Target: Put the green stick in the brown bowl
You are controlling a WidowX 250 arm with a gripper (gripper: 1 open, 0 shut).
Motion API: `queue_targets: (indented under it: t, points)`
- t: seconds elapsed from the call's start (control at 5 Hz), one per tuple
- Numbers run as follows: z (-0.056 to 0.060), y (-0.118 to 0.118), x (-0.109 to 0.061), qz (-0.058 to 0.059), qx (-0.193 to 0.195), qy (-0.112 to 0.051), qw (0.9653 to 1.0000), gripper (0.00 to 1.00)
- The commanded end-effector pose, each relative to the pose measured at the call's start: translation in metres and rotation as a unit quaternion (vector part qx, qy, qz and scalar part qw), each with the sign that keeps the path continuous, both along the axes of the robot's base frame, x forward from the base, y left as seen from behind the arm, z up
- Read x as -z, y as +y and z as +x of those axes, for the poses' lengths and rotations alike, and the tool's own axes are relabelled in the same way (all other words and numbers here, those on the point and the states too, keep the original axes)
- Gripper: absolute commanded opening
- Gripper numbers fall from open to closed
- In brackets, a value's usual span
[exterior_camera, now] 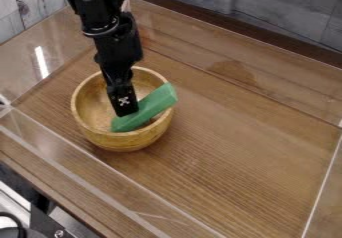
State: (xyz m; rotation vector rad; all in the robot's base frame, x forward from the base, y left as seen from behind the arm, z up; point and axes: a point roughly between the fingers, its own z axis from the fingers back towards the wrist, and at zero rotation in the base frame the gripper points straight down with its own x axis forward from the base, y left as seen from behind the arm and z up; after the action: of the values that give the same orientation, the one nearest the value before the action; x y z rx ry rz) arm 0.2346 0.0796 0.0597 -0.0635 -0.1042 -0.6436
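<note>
The brown bowl (94, 132) sits on the wooden table at the left of the camera view. The green stick (151, 107) lies inside it, leaning on the right rim with one end poking past the edge. My gripper (122, 102) hangs straight down over the bowl's middle, just left of the stick. Its black fingers (120, 95) stand open and hold nothing. The stick rests free of them.
Clear acrylic walls (201, 187) fence the wooden tabletop (254, 122) at the front and sides. The black arm (100, 17) reaches in from the upper left. A grey tiled wall runs along the back.
</note>
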Motion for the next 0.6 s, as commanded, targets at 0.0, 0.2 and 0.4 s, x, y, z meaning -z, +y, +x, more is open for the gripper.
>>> queue_targets:
  t: [0.0, 0.2, 0.4]
  points:
    - [0.013, -0.002, -0.014, 0.006, -0.02, -0.026, 0.9995, 1.0]
    - [0.02, -0.008, -0.019, 0.004, -0.032, -0.03, 0.999, 1.0]
    - [0.03, -0.024, -0.037, 0.001, -0.064, -0.036, 0.9973, 1.0]
